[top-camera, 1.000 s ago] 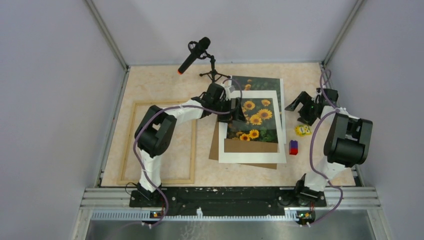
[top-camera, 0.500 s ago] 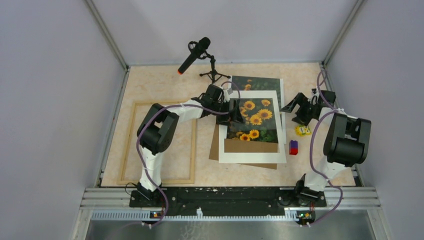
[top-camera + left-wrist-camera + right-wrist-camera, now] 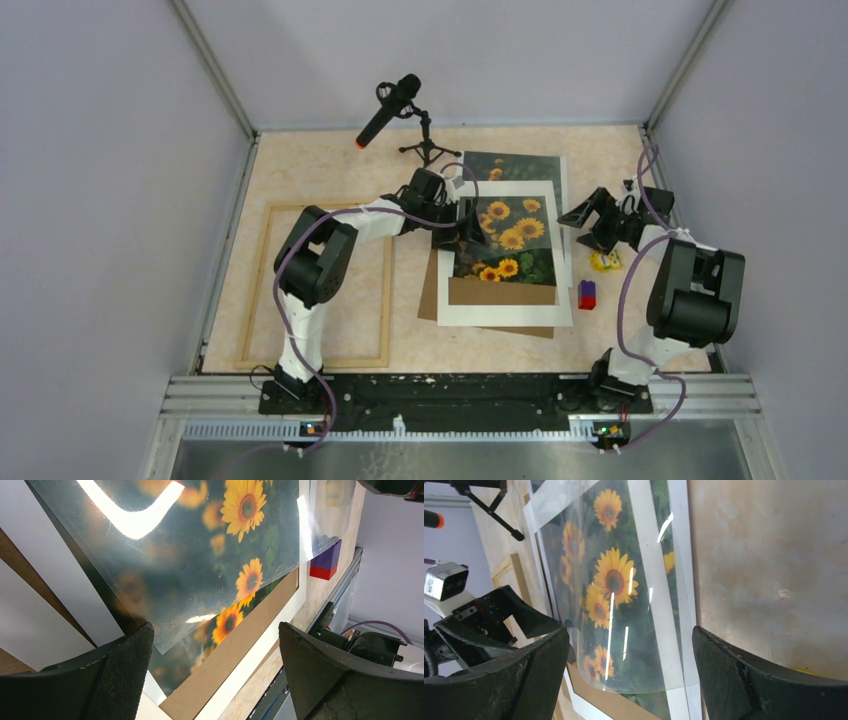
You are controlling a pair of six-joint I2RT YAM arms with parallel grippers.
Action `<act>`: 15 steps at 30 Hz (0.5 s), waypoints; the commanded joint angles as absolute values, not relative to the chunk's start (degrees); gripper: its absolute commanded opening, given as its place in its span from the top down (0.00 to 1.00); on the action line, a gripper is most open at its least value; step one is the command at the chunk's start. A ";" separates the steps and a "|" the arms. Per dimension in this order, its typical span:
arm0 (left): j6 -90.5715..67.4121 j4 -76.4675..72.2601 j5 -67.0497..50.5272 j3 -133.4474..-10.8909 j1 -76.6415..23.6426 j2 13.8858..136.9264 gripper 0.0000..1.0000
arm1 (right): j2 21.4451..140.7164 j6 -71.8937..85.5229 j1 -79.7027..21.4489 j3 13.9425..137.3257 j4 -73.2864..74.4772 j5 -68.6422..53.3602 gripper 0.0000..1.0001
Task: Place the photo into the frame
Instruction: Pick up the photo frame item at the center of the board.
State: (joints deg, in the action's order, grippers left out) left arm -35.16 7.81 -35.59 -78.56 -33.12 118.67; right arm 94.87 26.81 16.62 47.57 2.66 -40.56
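At centre of the top view the photo (image 3: pixel 510 235) lies stacked under a white mat (image 3: pixel 500 312) and clear sheet (image 3: pixel 200 560); the frame (image 3: pixel 312 362) waits well apart at left; left gripper (image 3: pixel 468 224) and right gripper (image 3: pixel 590 225) gape empty, the right having edged nearer the mat; uncovering likely comes first.

Clear sheet (image 3: pixel 200 545) over the print — thin plastic, very glossy, throwing hard white glare streaks. Photo (image 3: pixel 227 625): smooth printed paper. White mat (image 3: pixel 500 312): matt card. Backing board (image 3: pixel 235 655): plain brown, dull, cardboard-like. Frame (image 3: pixel 255 290) — bare pale wood, no shine. Tabletop (image 3: pixel 764 555): mottled beige, stone-like, matt. Left gripper (image 3: pixel 215 630) fingers (image 3: pixel 122 675): black, finely grainy. Red-and-blue block (image 3: pixel 325 562): smooth plastic.
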 commanded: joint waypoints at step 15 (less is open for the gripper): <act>-31.41 13.93 -31.29 -80.50 -33.55 120.19 0.02 | 81.48 28.70 16.21 44.47 6.38 -44.38 0.08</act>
State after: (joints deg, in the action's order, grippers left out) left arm -33.91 10.57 -34.57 -79.66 -33.19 118.67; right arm 88.01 27.73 16.62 45.34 3.77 -42.17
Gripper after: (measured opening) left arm 0.983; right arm 0.911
